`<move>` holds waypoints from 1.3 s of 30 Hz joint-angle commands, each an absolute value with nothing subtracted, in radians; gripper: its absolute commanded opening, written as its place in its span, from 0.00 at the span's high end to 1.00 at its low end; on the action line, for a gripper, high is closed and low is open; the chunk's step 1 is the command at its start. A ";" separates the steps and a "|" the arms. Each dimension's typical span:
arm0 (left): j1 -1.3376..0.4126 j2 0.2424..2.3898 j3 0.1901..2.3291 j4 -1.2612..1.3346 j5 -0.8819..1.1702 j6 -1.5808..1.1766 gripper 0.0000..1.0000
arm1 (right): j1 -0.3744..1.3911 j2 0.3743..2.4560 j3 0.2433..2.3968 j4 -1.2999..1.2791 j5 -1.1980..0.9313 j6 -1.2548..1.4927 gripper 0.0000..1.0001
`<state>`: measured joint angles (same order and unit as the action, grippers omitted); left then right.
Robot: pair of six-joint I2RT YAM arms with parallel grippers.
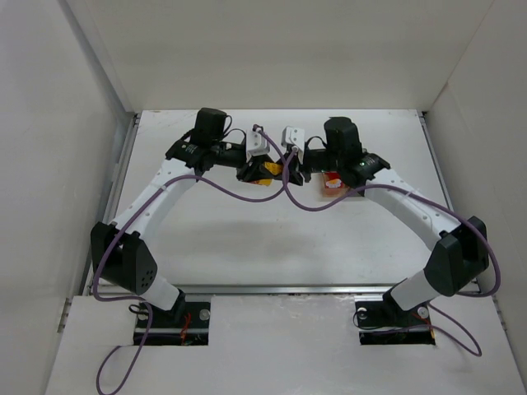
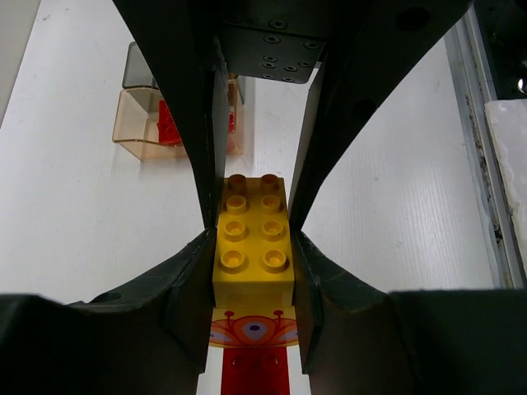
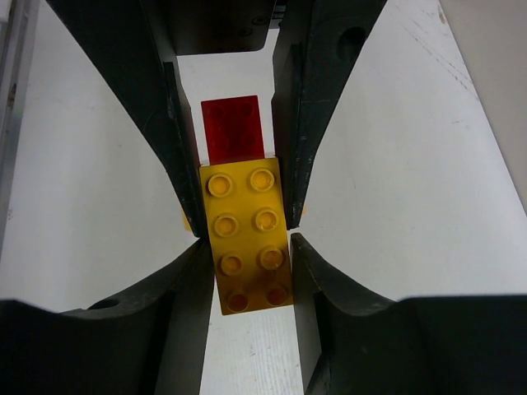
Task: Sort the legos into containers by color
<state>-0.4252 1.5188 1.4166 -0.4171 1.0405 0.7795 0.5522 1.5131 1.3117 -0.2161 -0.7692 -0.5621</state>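
Note:
A yellow lego brick (image 2: 253, 239) with eight studs is held between both grippers above the table. A printed yellow piece (image 2: 254, 329) and a red brick (image 2: 255, 374) sit under it. My left gripper (image 2: 253, 271) is shut on the brick's near end, and the right gripper's fingers (image 2: 193, 123) clamp its far end. In the right wrist view, my right gripper (image 3: 251, 263) is shut on the same yellow brick (image 3: 247, 234), with the red brick (image 3: 235, 129) sticking out beyond. The top view shows the two grippers (image 1: 257, 171) (image 1: 288, 170) meeting at the brick (image 1: 269, 169).
The joined containers (image 2: 136, 136) stand on the table: the amber bin holds red bricks (image 2: 169, 123), and the grey bin (image 2: 138, 70) is to the right of it. In the top view the containers (image 1: 333, 188) lie under the right arm. White walls enclose the table.

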 commanded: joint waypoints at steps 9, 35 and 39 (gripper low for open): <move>-0.433 1.488 1.463 -0.399 1.069 0.787 0.75 | 0.572 1.546 1.407 -0.235 -0.750 -0.566 0.93; -0.433 1.394 1.290 -0.104 0.572 0.623 0.01 | 0.561 1.623 1.460 -0.060 -0.256 0.253 1.00; -0.442 1.385 1.252 -0.066 0.514 0.623 0.02 | 0.561 1.623 1.460 -0.040 -0.238 0.275 1.00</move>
